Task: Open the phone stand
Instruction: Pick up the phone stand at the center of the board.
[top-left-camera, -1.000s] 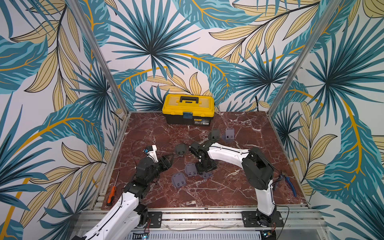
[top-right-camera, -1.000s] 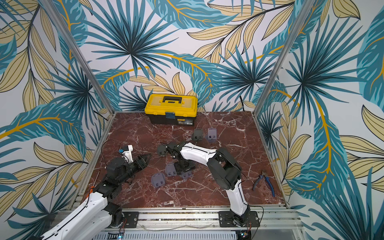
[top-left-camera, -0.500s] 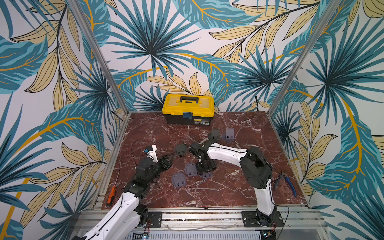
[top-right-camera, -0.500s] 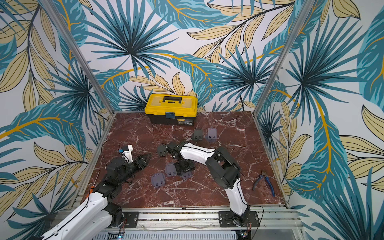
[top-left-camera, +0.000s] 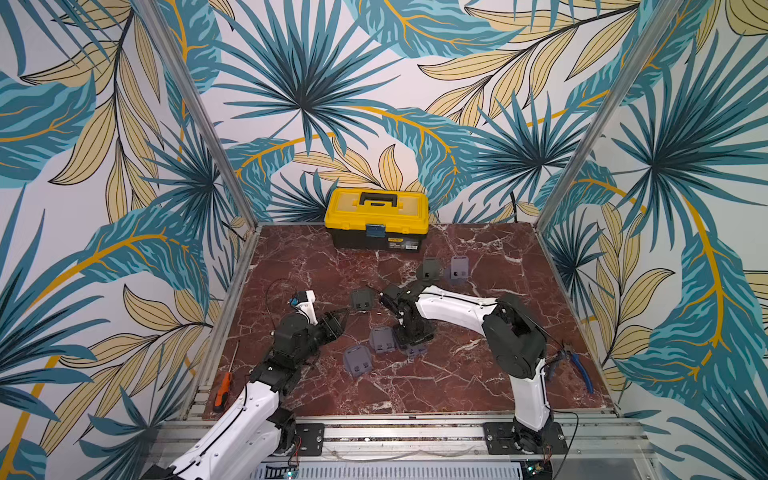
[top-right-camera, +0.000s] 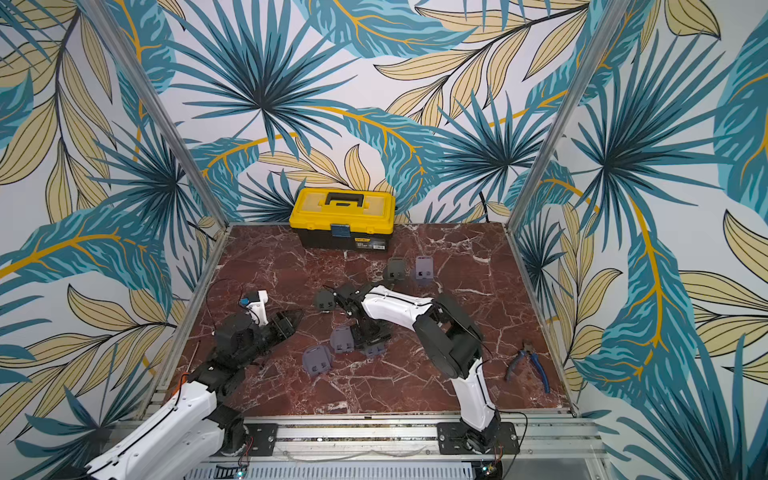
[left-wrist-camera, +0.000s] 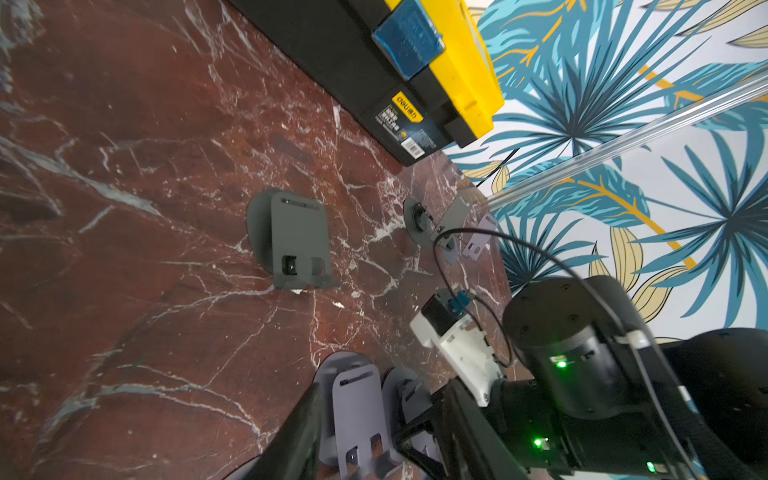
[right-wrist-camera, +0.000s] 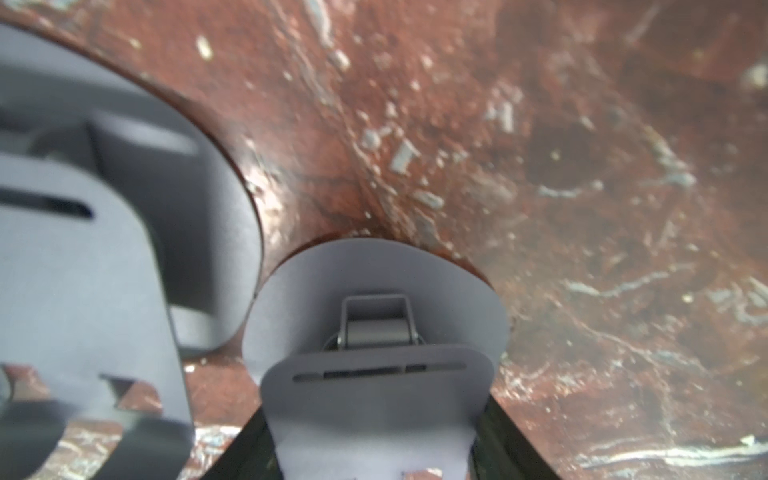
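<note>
Toward the centre of both top views, on the red marble table (top-left-camera: 457, 386), small stands crowd the working spot. A lavender stand (top-left-camera: 382, 340) sits just left of the right gripper (top-left-camera: 410, 345). A second lavender stand (top-left-camera: 357, 360) lies to its lower left, and a dark stand (top-left-camera: 362, 299) lies above. Farther up and right, a far dark stand (top-left-camera: 430, 268) and a far lavender stand (top-left-camera: 459, 268) stand side by side. An orange screwdriver (top-left-camera: 222, 392) lies along the rail at lower left, and blue pliers (top-left-camera: 575, 365) lie at the right edge.

At the back a yellow toolbox (top-left-camera: 376, 216) rests against the wall with its lid down and its blue latch (top-left-camera: 376, 230) closed, so whatever is inside is hidden.

The phone stand (right-wrist-camera: 374, 399) is under the right gripper, below centre in the top views. It is lavender-grey, and its round base lies flat on the marble and seems to touch the neighbour's base. Its slotted plate rises from the base on a short hinge link — the right gripper's dark fingers (right-wrist-camera: 505, 440) pinch that plate from both sides.

The left gripper (top-left-camera: 338, 318) hangs over bare marble at centre left, well apart from the stand. It holds nothing, and its jaws are part open.
</note>
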